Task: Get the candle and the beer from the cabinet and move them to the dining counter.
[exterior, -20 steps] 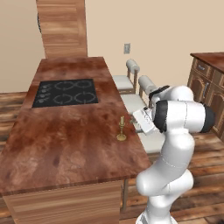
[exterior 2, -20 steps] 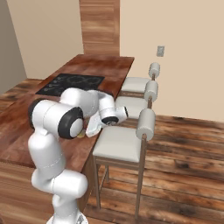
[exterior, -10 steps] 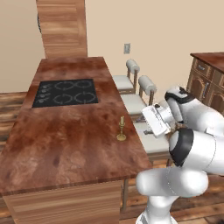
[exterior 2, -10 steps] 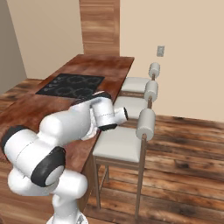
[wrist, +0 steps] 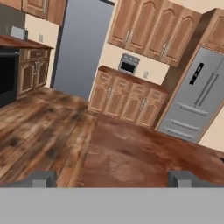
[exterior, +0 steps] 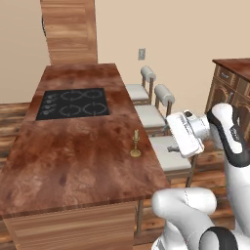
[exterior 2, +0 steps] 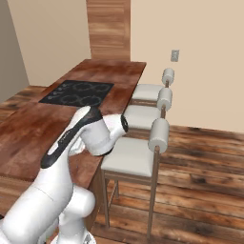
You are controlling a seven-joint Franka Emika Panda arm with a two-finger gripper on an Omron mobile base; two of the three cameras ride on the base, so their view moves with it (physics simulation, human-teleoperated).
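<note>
One candle [exterior: 135, 145] is seen upright on the dining counter [exterior: 73, 161], near its stool-side edge, short of the cooktop [exterior: 73, 102]. Gripper [wrist: 112, 178] is held off the counter edge, above the nearest stool [exterior: 171, 156]; fingers [wrist: 40, 178] are spread fully apart, nothing is held between them. Hand [exterior: 184, 134] is seen well apart from the candle, to its right in the left base view. Three stools are lined along the counter side, nearest stool [exterior 2: 131, 157] just beside the arm. Past the counter top, lower cabinets [wrist: 124, 98], a toaster oven [wrist: 128, 64] and a steel fridge [wrist: 197, 100] are shown by the hand camera. Wall cabinets [wrist: 151, 28] are hung above them, doors closed.
</note>
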